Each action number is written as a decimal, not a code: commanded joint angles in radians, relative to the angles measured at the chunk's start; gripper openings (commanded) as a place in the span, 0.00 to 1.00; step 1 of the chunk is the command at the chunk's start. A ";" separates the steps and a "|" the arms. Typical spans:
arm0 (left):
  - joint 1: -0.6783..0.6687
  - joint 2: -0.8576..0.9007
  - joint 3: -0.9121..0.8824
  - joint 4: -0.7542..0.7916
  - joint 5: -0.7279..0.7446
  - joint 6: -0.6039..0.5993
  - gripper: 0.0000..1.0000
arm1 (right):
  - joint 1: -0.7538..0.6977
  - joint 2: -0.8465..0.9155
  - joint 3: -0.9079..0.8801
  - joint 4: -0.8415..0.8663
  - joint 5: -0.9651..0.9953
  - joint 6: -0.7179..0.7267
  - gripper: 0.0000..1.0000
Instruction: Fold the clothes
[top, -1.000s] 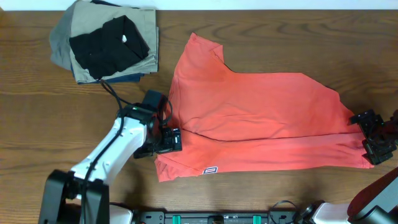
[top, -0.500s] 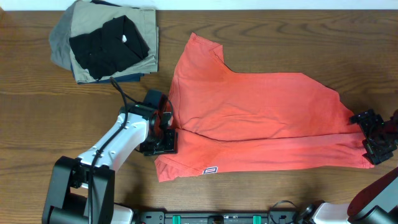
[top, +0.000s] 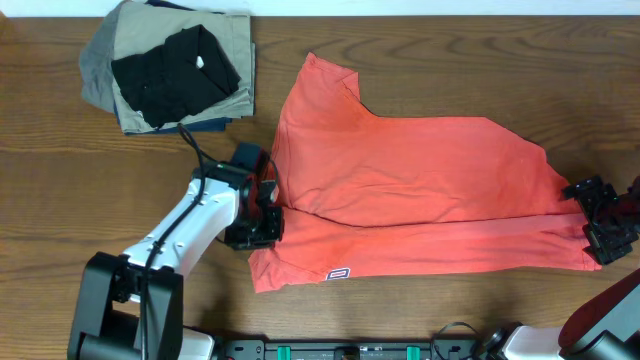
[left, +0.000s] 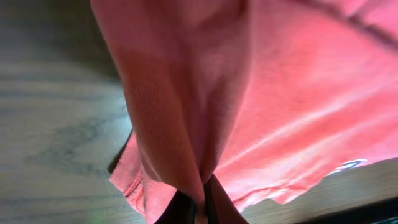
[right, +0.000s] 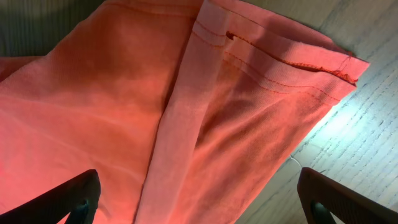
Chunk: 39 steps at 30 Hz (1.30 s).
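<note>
One shirt (top: 420, 190), one pile (top: 170, 70) of folded garments, two arms. The shirt lies spread across the middle and right of the table (top: 60, 200), logo (top: 339, 272) at its near edge. The left jaws are closed, pinching a raised fold at the shirt's left edge; their tips show at the bottom of the wrist view. The right jaws stand wide open over the right hem, gripping nothing. Bare table lies left of the shirt, below the pile. The right arm (top: 610, 315) is mostly out of frame.
</note>
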<state>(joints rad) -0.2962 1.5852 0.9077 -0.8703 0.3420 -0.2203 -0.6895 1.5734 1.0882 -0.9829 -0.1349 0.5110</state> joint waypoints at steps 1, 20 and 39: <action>0.003 0.002 0.063 -0.005 0.010 -0.013 0.06 | 0.008 -0.009 -0.002 -0.001 0.004 -0.016 0.99; 0.003 0.003 0.078 0.302 0.014 -0.097 0.06 | 0.010 -0.009 -0.002 -0.016 0.004 -0.031 0.99; 0.003 0.008 0.087 0.515 0.040 -0.126 0.98 | 0.010 -0.009 -0.002 -0.031 0.004 -0.051 0.99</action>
<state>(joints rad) -0.2962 1.5929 0.9733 -0.3378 0.3588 -0.3298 -0.6891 1.5734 1.0878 -1.0103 -0.1349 0.4847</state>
